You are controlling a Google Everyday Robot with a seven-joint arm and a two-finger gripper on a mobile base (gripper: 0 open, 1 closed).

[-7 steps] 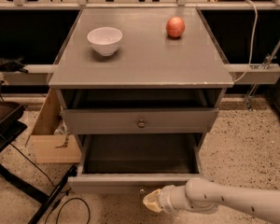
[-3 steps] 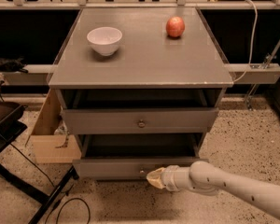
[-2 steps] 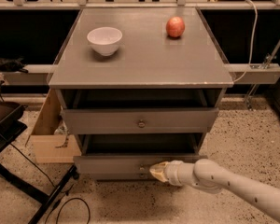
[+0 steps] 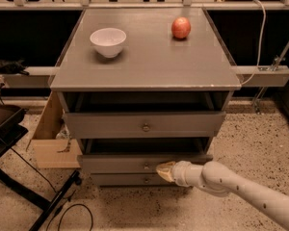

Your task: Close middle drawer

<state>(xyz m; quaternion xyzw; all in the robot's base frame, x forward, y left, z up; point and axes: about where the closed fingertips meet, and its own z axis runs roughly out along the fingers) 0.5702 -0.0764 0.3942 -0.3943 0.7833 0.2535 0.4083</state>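
Gripper (image 4: 164,171), fingers slightly open and holding nothing, against middle drawer (image 4: 111,163) front beside knob (image 4: 146,166) | drawer partly open | near-centre push likely avoids skewing

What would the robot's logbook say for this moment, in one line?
gripper: at middle drawer front, right of its knob | middle drawer: partly open | cabinet top: bowl, apple
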